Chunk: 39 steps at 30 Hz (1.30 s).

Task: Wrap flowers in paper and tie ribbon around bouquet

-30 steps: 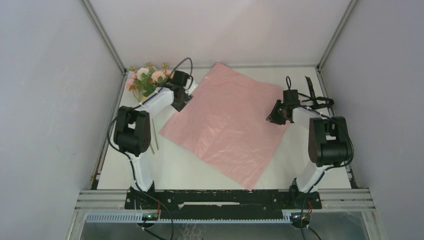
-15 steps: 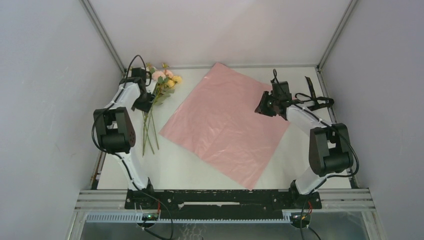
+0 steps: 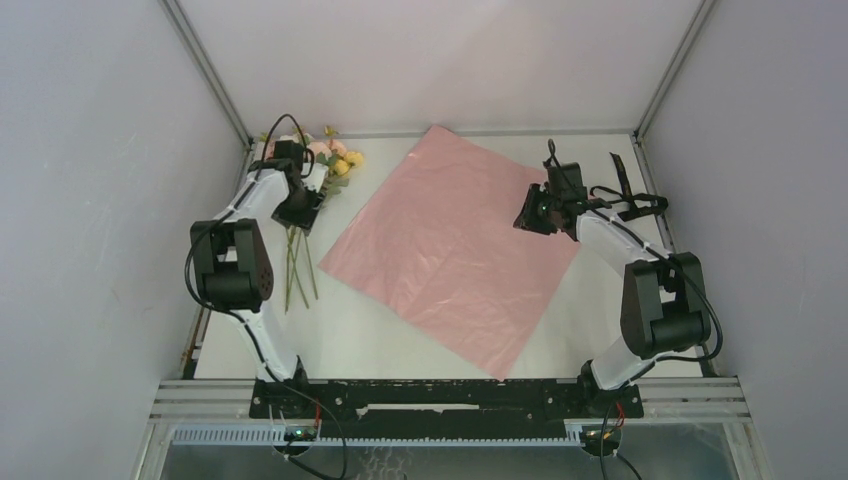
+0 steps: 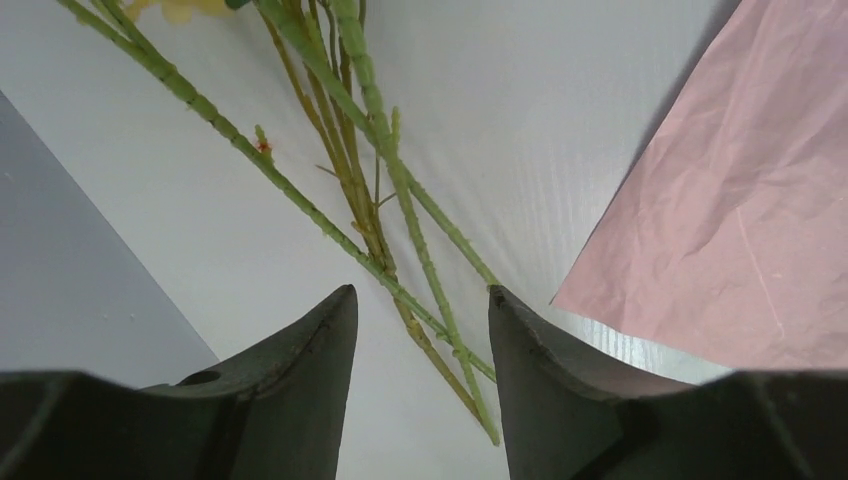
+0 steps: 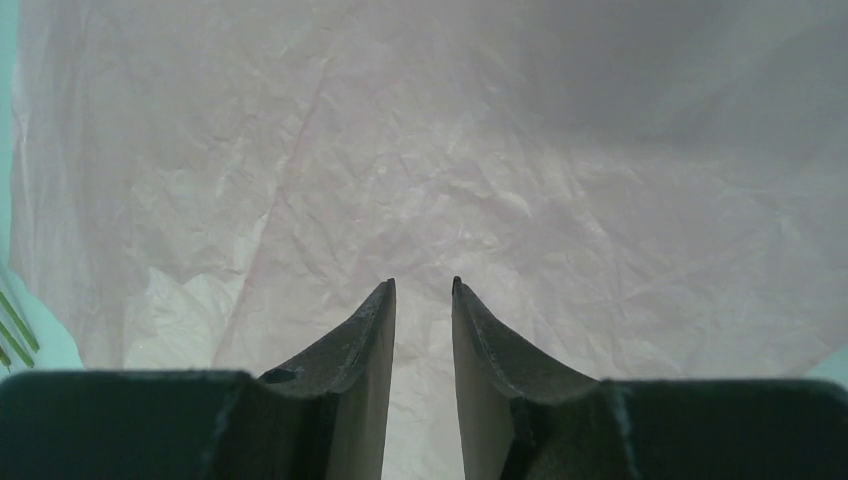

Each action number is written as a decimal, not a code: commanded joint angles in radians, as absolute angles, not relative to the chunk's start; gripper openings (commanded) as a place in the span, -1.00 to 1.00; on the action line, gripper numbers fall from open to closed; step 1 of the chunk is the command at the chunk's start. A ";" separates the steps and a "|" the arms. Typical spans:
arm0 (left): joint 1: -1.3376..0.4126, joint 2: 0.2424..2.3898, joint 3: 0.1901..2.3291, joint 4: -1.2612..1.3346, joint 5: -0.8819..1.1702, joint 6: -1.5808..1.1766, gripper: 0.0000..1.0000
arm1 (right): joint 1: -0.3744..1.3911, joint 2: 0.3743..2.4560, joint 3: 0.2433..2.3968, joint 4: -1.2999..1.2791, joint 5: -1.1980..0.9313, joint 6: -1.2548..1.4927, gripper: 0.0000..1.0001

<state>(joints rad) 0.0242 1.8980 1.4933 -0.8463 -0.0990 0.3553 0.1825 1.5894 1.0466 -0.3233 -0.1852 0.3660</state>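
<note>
Lower the left gripper [image 4: 420, 300], jaws apart and empty, onto the crossing thin green stems of the pink, yellow and white flowers [image 3: 338, 160] lying just left of the pink paper sheet [image 3: 450, 250], pinching every stem; right gripper [image 5: 422, 285] narrowly parted, empty, over sheet.

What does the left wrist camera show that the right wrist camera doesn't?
Only left wrist: the flowers' long thin green stems fanned on the white table, running between the left gripper's open fingers. Only right wrist: the right gripper, jaws narrowly apart and empty. Both: the large thin pink paper sheet, its edge in the left view, its creased middle filling the right one. Green streaks at the right view's edge may be stems too.
</note>
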 commanded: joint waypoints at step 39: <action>-0.170 1.528 1.649 -0.952 0.720 0.049 -1.00 | 0.511 1.459 1.079 0.573 -0.617 0.689 0.43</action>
